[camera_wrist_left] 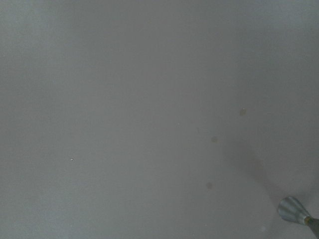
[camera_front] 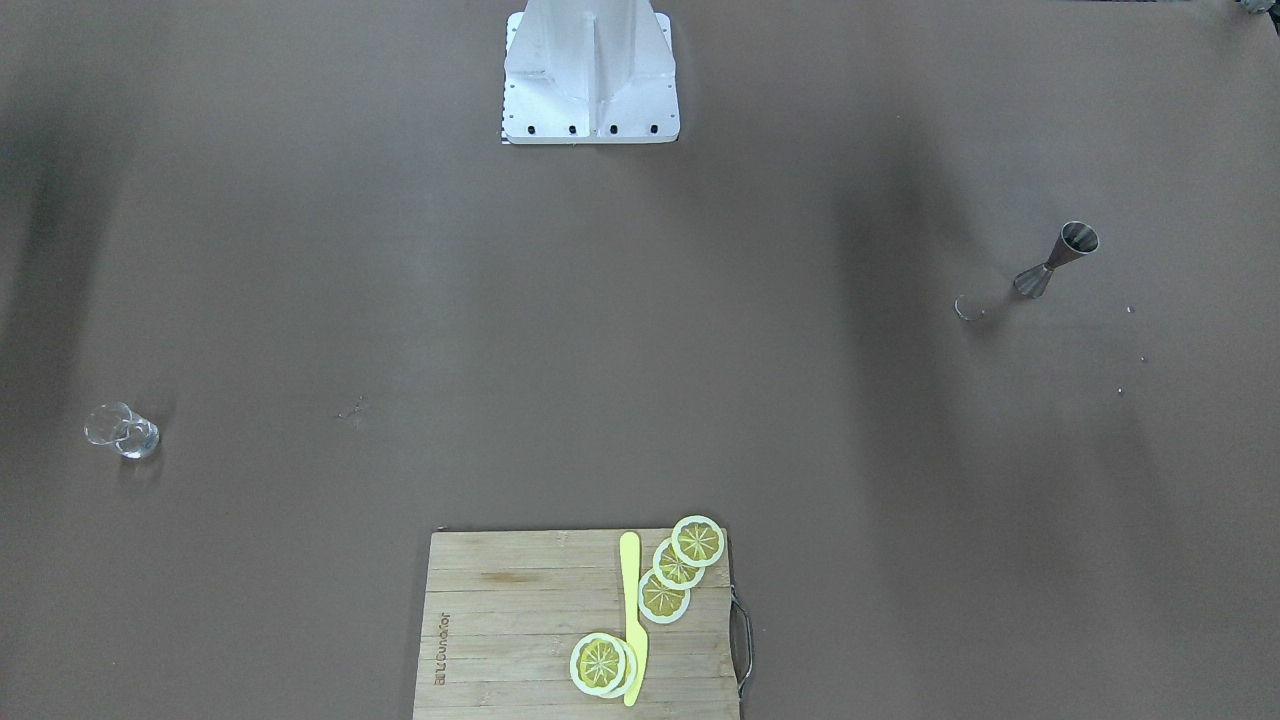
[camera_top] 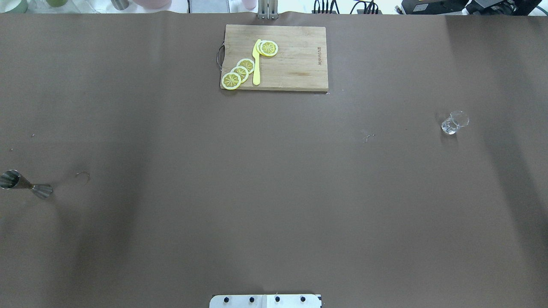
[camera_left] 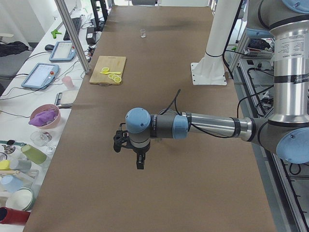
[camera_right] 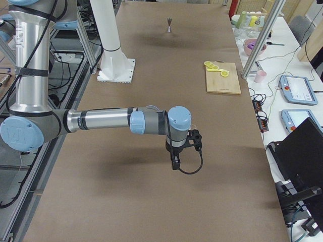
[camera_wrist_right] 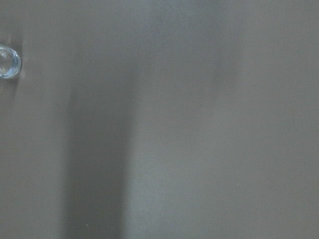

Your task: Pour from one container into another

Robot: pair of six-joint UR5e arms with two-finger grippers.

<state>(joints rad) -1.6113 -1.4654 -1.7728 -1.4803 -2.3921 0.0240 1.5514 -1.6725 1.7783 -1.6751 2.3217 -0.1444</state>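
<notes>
Two arms [camera_left: 207, 126] level, jaws downward.

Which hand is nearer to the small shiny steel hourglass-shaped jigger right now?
Left. The left hand hangs close by the steel jigger, which shows at the corner of its wrist camera's frame. The right hand hangs over the opposite end of the table, far from it.

Wooden cutting board [camera_front: 500, 620] w/ metal handle [camera_front: 742, 640] lies on brown table cover [camera_front: 640, 350], at operators' edge, approx. centre. On it: 3 overlapping lemon slices [camera_front: 676, 565] in a diagonal row nr handle side, a stacked pair [camera_front: 600, 662] of slices apart from them, and a yellow plastic knife [camera_front: 631, 610] flat btwn the two groups, touching the pair. Side bench beyond: 2 tablet-like pendants [camera_left: 40, 76], pink bowl [camera_left: 50, 124] w/ purple contents, pink cup [camera_left: 67, 82], aluminium post [camera_left: 75, 36].
</notes>
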